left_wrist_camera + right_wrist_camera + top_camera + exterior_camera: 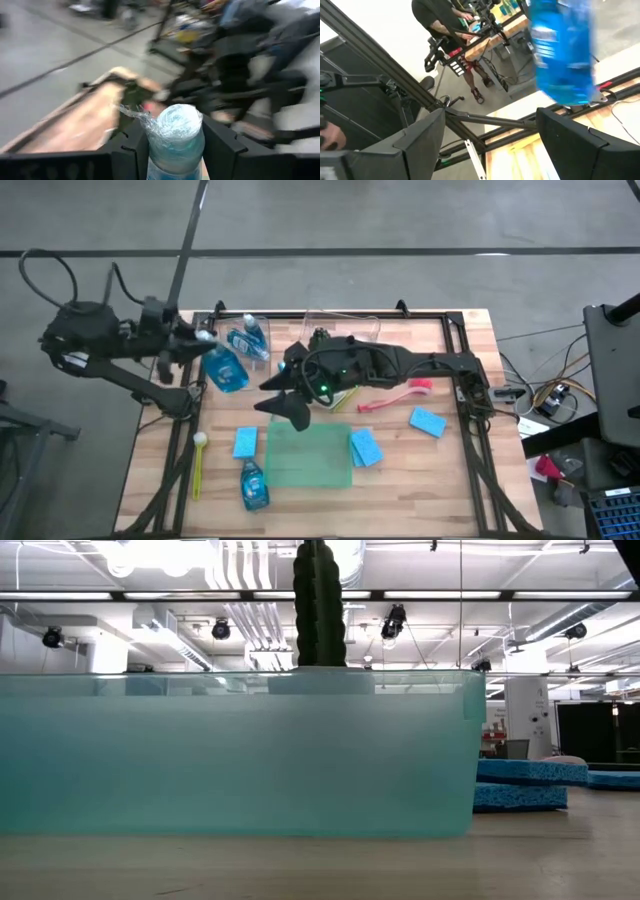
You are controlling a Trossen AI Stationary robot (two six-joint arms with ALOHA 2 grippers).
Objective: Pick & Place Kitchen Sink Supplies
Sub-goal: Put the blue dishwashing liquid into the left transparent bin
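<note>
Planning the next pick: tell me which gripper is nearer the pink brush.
Right. The right gripper hovers over the table's middle, just left of the pink brush. The left gripper is farther, at the table's far left corner, closed on a soap bottle.

Wooden slatted table [420, 470] in a black frame, seen from above. Lying directly on it: translucent green tub [308, 457] near the centre; three light-blue sponges [245, 442] [366, 447] [428, 421]; soap bottle [253, 485]; yellow brush [198, 463]; pink brush [395, 394].
</note>
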